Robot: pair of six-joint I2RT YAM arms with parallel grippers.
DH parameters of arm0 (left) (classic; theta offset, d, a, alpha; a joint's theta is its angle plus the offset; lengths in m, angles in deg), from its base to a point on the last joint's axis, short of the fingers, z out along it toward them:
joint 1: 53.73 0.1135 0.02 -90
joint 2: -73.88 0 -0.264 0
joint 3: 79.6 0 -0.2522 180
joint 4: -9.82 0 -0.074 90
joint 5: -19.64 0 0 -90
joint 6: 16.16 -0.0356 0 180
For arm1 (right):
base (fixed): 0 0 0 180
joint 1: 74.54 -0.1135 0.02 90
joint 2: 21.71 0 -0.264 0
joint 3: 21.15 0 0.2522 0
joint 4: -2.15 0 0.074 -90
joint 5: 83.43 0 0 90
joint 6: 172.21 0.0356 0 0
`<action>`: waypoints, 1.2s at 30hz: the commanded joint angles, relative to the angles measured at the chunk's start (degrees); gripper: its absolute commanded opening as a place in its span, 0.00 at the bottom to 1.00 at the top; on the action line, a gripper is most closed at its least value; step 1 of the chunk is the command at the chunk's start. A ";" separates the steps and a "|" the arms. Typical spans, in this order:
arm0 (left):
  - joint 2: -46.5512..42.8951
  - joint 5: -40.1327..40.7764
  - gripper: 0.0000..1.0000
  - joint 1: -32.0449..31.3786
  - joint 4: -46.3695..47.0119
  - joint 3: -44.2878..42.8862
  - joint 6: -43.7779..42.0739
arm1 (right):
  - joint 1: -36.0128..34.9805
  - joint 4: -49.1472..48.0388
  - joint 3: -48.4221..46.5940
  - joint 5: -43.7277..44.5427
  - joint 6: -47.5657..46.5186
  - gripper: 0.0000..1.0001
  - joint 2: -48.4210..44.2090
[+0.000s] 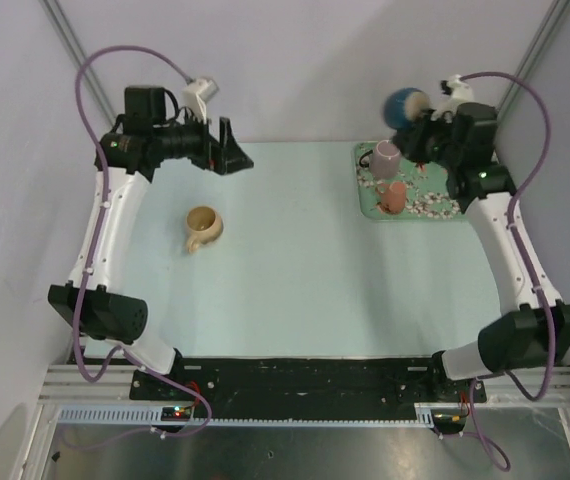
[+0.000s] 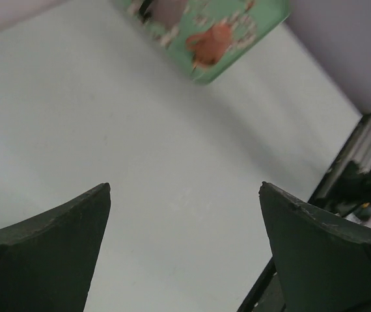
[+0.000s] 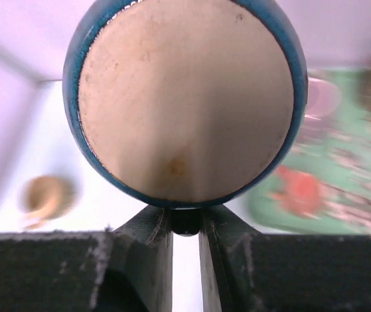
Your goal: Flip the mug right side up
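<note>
At the near edge of the table (image 1: 305,270) the two arm bases are bolted, left and right. Further in, on the left half, a tan mug (image 1: 203,226) is seen standing mouth up, its handle turned toward the near side, well apart from both arms. At the far right a green flowered tray (image 1: 440,208) is laid. An orange mug (image 1: 395,195) is set on its nearer part and a mauve mug (image 1: 386,156) on its farther part.

Above the far edge of the tray the blue mug (image 1: 405,105) is held off the surface by the right gripper (image 3: 185,227). The fingers are clamped close together on a dark part at the mug's lower edge. The mug is tipped on its side, and a round cream face ringed in blue is turned toward the wrist camera. Whether that face is the mouth or the base cannot be told.

At the far left the left gripper (image 2: 185,188) is held above the table with its jaws spread wide and nothing between them.
</note>
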 commanded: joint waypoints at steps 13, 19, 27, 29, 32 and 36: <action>-0.83 -16.26 0.94 -2.79 8.48 -18.02 25.09 | -30.93 -44.25 -0.89 -20.91 28.38 0.00 2.80; -1.45 -16.97 0.77 -3.01 10.54 -18.37 27.11 | -33.26 -45.09 -3.77 -22.22 31.13 0.00 6.90; -1.89 -20.36 0.45 -3.17 17.17 -13.98 35.03 | -36.12 -44.89 -6.87 -25.06 33.87 0.00 12.47; -2.07 -20.67 0.24 -3.18 18.50 -12.43 36.23 | -36.28 -45.98 -6.18 -25.49 35.09 0.00 13.47; -2.24 -20.68 0.05 -3.03 19.08 -8.90 36.13 | -36.26 -46.61 -4.94 -26.13 35.68 0.00 14.12; -2.38 -16.87 0.01 -2.77 19.25 -2.10 34.09 | -35.06 -46.22 -3.09 -28.31 36.96 0.34 14.81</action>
